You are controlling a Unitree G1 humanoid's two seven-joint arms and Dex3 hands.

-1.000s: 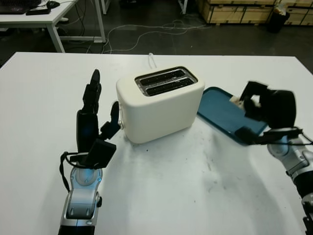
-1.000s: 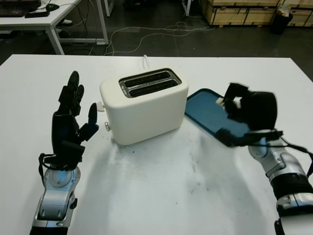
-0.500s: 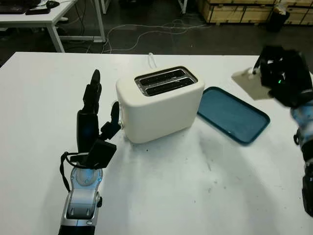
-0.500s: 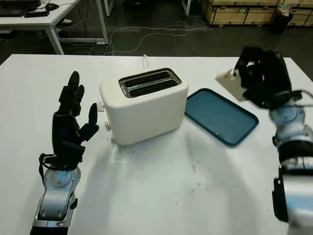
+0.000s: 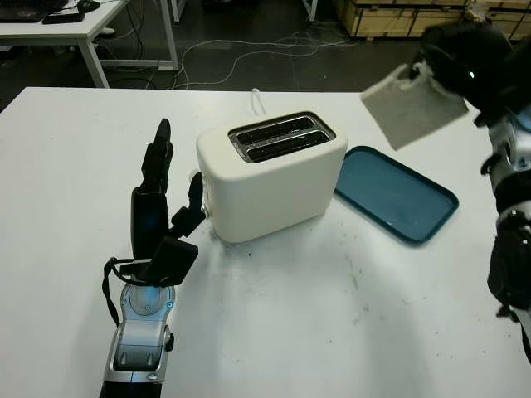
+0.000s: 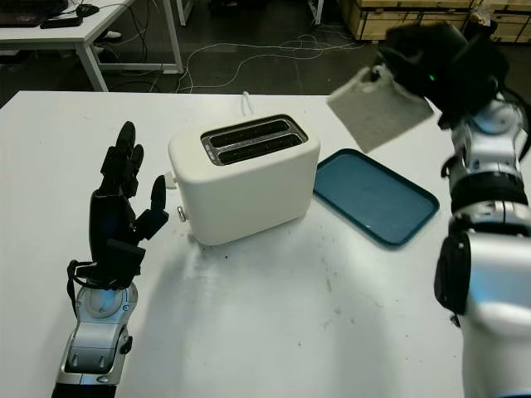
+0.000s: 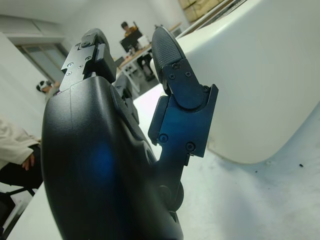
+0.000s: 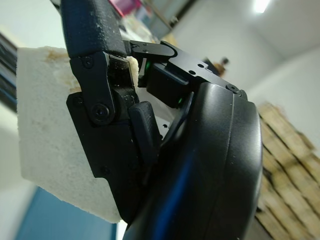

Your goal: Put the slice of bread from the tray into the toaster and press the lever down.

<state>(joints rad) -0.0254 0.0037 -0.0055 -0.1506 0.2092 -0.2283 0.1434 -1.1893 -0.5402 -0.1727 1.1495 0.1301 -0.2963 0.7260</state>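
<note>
A pale slice of bread (image 5: 411, 108) hangs high in the air above the blue tray (image 5: 396, 195), to the right of the toaster, with my right hand (image 5: 460, 58) shut on its upper right corner. The right wrist view shows the slice of bread (image 8: 42, 125) pinched under my black fingers (image 8: 100, 95). A cream two-slot toaster (image 5: 270, 174) stands mid-table with both slots empty. My left hand (image 5: 158, 203) is open and upright just left of the toaster, close to its side, where the lever is.
The white table (image 5: 315, 323) has bare room in front of the toaster. A white cord (image 5: 259, 101) runs off the table's far edge behind the toaster. Beyond it are a dark floor with cables and another desk (image 5: 66, 29).
My right hand has lifted the bread off the tray and carried it up and to the left, higher above the tray. The left hand has stayed still.
</note>
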